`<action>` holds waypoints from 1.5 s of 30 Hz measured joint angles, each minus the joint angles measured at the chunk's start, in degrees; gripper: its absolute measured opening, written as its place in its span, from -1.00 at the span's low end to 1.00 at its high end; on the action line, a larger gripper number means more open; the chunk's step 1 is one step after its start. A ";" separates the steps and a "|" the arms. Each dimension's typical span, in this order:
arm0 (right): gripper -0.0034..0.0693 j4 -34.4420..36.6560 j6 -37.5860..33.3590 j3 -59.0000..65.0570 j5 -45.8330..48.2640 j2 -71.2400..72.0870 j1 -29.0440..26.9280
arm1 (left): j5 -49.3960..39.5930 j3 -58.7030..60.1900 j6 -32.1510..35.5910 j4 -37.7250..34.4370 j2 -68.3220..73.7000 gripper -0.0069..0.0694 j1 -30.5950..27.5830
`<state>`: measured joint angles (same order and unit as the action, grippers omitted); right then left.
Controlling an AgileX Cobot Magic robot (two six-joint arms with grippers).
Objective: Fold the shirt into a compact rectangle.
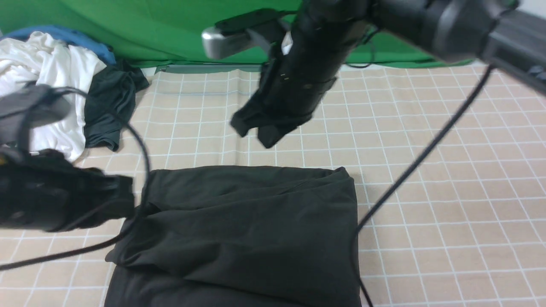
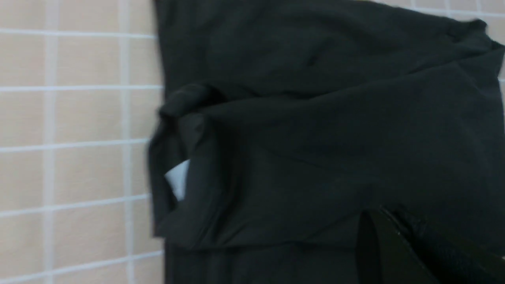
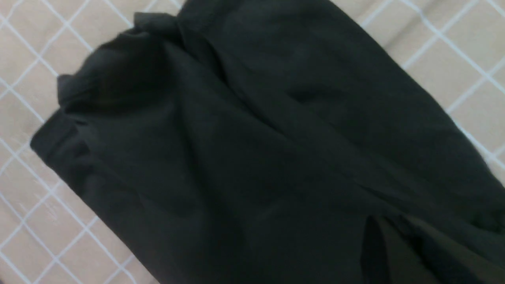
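Observation:
The black shirt (image 1: 247, 221) lies folded into a rough rectangle on the gridded table, reaching the near edge of the front view. Its white neck label (image 2: 178, 179) peeks out of a fold in the left wrist view. My left gripper (image 1: 128, 200) is blurred at the shirt's left edge; its fingers (image 2: 378, 236) stand together above the cloth with nothing visibly between them. My right gripper (image 1: 260, 128) hangs shut and empty in the air beyond the shirt's far edge. In the right wrist view the shirt (image 3: 256, 138) fills the frame under the dark fingertips (image 3: 373, 244).
A white garment (image 1: 51, 72), a dark grey-teal garment (image 1: 108, 106) and a blue cloth (image 1: 72, 36) lie heaped at the far left. A green backdrop (image 1: 149, 25) closes the back. Black cables (image 1: 422, 157) trail over the beige gridded tablecloth (image 1: 448, 192).

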<state>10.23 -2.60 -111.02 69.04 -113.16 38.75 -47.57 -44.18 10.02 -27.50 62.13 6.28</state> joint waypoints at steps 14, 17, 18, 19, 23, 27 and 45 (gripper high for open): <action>-0.80 1.45 0.63 26.91 -9.35 4.00 5.58 | 2.26 0.75 1.51 3.66 23.05 -0.77 0.00; -0.80 1.99 0.92 31.01 -13.98 3.38 7.14 | 2.20 2.38 0.10 5.56 22.40 -0.77 0.00; -0.80 1.98 1.16 32.20 -15.37 3.17 7.30 | 2.20 3.14 -0.14 5.97 22.09 -0.77 0.00; -0.80 2.06 1.40 32.99 -16.12 3.11 7.30 | 2.20 3.81 -0.29 6.24 21.96 -0.77 0.00; -0.80 1.86 2.01 35.20 -17.77 2.90 7.30 | 3.37 6.62 -2.12 8.51 21.82 -0.77 0.00; -0.80 1.86 2.60 36.62 -18.20 2.90 7.30 | 4.08 6.75 -3.27 9.10 21.21 -0.77 0.00; -0.80 -0.37 0.88 36.98 -14.56 9.15 7.30 | -3.41 -13.94 -1.55 8.27 22.54 -0.75 0.28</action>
<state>9.85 -1.72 -74.04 54.48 -104.01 46.05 -50.98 -58.12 8.47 -19.23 84.67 6.56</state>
